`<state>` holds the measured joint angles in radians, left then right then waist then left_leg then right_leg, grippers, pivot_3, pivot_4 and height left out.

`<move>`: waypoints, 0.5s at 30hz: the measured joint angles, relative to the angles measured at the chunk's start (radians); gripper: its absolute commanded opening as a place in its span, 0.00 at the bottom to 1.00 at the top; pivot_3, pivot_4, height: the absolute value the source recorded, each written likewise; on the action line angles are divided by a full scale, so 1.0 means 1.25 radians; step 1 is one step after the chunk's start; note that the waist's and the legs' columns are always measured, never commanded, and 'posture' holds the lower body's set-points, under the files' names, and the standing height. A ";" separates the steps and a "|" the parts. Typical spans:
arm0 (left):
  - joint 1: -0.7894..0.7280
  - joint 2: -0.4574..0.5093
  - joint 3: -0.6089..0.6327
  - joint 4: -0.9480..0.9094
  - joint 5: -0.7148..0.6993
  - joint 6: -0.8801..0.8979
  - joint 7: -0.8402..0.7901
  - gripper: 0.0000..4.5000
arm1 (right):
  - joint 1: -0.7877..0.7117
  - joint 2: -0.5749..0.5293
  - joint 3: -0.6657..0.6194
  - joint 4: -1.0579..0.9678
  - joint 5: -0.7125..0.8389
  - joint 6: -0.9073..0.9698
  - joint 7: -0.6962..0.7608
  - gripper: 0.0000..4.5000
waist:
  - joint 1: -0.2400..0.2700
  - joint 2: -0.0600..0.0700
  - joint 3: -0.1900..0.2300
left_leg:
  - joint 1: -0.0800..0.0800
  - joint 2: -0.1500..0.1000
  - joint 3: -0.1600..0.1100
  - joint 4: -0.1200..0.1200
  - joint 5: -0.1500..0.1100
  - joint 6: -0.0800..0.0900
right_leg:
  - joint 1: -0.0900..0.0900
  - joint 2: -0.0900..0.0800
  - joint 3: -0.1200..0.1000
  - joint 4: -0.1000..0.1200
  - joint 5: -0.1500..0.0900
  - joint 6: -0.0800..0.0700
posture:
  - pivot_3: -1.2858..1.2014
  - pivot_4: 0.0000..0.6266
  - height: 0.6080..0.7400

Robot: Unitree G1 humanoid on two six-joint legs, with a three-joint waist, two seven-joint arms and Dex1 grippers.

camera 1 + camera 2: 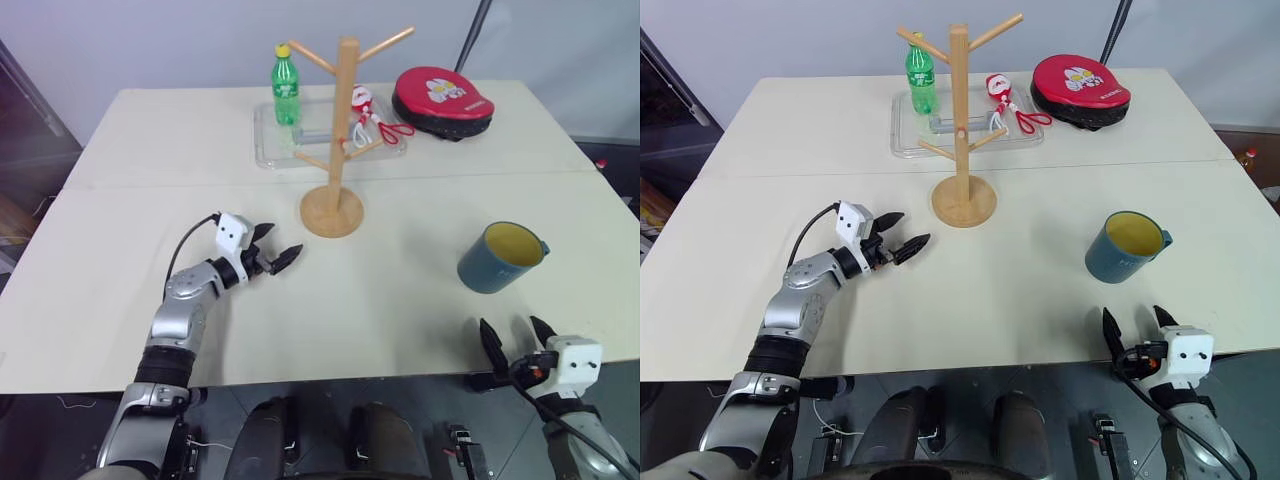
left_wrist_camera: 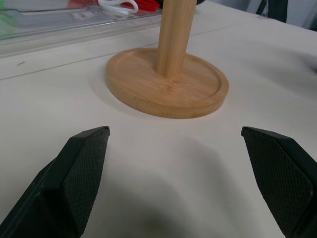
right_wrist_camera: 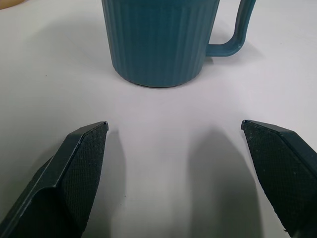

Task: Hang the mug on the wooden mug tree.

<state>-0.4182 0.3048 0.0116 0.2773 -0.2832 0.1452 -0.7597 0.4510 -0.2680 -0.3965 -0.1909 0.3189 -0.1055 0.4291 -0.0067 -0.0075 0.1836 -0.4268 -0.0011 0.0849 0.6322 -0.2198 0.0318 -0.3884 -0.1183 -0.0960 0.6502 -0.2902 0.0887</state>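
The dark blue mug (image 1: 499, 257) with a yellow inside stands upright on the right side of the table, its loop handle (image 3: 237, 32) turned to the right. My right gripper (image 1: 517, 337) is open at the table's near edge, a short way in front of the mug and apart from it. The wooden mug tree (image 1: 338, 140) stands mid-table on its round base (image 2: 168, 82), pegs angled up. My left gripper (image 1: 275, 246) is open, low over the table, pointing at the base from the left without touching it.
Behind the tree a clear plastic tray (image 1: 272, 135) holds a green bottle (image 1: 286, 85) and a small red-and-white item (image 1: 366, 108). A red round pad (image 1: 440, 100) lies at the back right. A seam crosses the table (image 1: 130, 250) behind the tree's base.
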 measured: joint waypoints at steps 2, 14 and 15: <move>0.001 0.004 -0.005 -0.006 0.006 0.002 -0.001 1.00 | -0.004 -0.004 -0.002 0.001 0.000 -0.001 0.000 1.00 | 0.000 0.000 0.000 | 0.000 0.000 0.000 0.000 0.000 0.000 | 0.000 0.000 0.000 0.000 0.000 0.000 | 0.52 0.24 1.00; 0.034 0.005 -0.031 -0.109 -0.047 0.061 -0.090 1.00 | 0.015 -0.022 -0.026 -0.011 0.013 0.002 -0.006 1.00 | 0.000 0.000 0.000 | 0.000 0.000 0.000 0.000 0.000 0.000 | 0.000 0.000 0.000 0.000 0.000 0.000 | 0.52 0.24 1.00; 0.040 0.005 -0.032 -0.124 -0.059 0.068 -0.105 1.00 | 0.016 -0.024 -0.037 -0.011 0.016 0.002 -0.008 1.00 | 0.000 0.000 0.000 | 0.000 0.000 0.000 0.000 0.000 0.000 | 0.000 0.000 0.000 0.000 0.000 0.000 | 0.52 0.24 1.00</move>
<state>-0.3682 0.3114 -0.0283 0.1223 -0.3565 0.2307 -0.8915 0.4703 -0.2983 -0.4426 -0.2050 0.3388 -0.1025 0.4191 -0.0070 -0.0073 0.1834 -0.4267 -0.0010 0.0848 0.6323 -0.2198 0.0317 -0.3881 -0.1184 -0.0960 0.6501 -0.2902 0.0886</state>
